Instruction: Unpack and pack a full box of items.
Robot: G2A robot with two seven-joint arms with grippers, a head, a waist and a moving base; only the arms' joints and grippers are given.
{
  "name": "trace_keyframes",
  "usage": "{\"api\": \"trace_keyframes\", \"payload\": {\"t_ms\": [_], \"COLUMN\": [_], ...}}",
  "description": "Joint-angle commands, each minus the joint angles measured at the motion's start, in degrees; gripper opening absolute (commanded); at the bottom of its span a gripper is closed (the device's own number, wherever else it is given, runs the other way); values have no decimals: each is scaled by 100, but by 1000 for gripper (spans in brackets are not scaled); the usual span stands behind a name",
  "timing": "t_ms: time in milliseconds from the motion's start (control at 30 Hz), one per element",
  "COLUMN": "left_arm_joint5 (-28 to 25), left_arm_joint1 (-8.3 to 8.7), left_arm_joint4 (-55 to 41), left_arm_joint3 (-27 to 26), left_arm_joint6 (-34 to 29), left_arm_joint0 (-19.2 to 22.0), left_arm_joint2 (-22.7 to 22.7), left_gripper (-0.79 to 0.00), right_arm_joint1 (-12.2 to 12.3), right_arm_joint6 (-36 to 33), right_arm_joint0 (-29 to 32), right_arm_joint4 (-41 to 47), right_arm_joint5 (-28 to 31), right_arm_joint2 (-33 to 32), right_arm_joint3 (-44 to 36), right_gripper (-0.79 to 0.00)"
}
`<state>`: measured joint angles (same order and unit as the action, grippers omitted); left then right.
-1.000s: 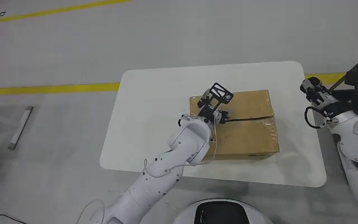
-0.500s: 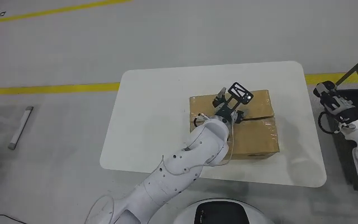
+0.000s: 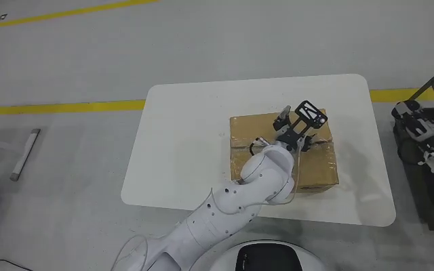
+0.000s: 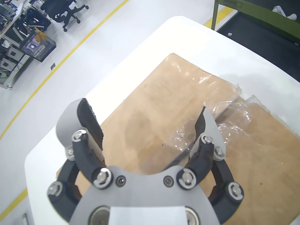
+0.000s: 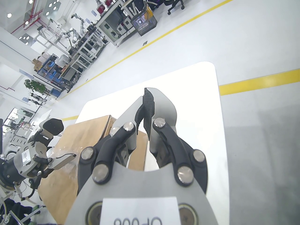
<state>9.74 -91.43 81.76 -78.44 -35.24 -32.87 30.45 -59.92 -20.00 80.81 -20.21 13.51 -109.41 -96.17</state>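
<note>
Seen from above with the robot at 6 o'clock, a closed brown cardboard box [image 3: 319,169] is sitting on a white rounded surface [image 3: 190,135], a little toward 3 o'clock of its middle. The box's long sides are running from 9 to 3 o'clock. Its two top flaps are meeting at a seam [image 3: 321,141] along the length, and crinkled clear tape [image 4: 211,118] is lying over the 3 o'clock part of that seam.

The left tool [image 3: 298,118] is hovering just above the flap on the 12 o'clock side, near the seam, with its fingers spread wide and nothing between them. The right tool [image 5: 147,104] is hanging beyond the surface's 3 o'clock edge, well apart from the box, with its dark pads pressed together on nothing.

The task calls the box full, so it is probably heavy, too much for one tool to lift by a flap. The cardboard looks stiff and should take a firm pinch, while the tape looks slick and thin, likely to tear or slip. The best hold for opening seems to be a flap's free edge at the seam, where one edge appears to be standing slightly proud. For shifting the whole box, its two short ends would serve better.

Little is standing in the way. A green metal rack [image 4: 246,8] is standing past the surface's 3 o'clock side, close to where the right arm is waiting. A yellow floor line [image 3: 68,106] is running off toward 9 o'clock.
</note>
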Motion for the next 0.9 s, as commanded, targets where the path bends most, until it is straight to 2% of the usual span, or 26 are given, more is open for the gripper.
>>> {"api": "trace_keyframes", "payload": {"t_ms": [0, 167, 300, 433, 633, 867], "left_arm_joint5": [16, 67, -4, -202, -603, -934], "left_arm_joint1": [-34, -10, 148, 392, 719, 899], "left_arm_joint4": [49, 173, 380, 773, 1285, 1464], "left_arm_joint3": [-25, -222, -651, -1390, -2791, -3800], "left_arm_joint6": [-23, -334, -725, -1212, -1767, -1893], "left_arm_joint0": [3, -110, -428, -1054, -2264, -3383], "left_arm_joint2": [35, 410, 1008, 1807, 3170, 4230], "left_gripper": [0, 0, 0, 0, 0, 0], "right_arm_joint1": [-5, -12, -17, -42, -70, -96], "right_arm_joint6": [-22, -150, -150, -24, -93, -441], "right_arm_joint0": [36, 24, -50, -108, -216, -636], "right_arm_joint4": [188, 726, 723, 595, 151, -364], "right_arm_joint5": [14, 197, 605, 963, 1492, 1719], "right_arm_joint2": [-35, -62, 135, 488, 1154, 1956], "right_arm_joint3": [-23, -50, -154, -336, -688, -775], "right_gripper": [-785, -785, -785, -785, -785, -785]}}
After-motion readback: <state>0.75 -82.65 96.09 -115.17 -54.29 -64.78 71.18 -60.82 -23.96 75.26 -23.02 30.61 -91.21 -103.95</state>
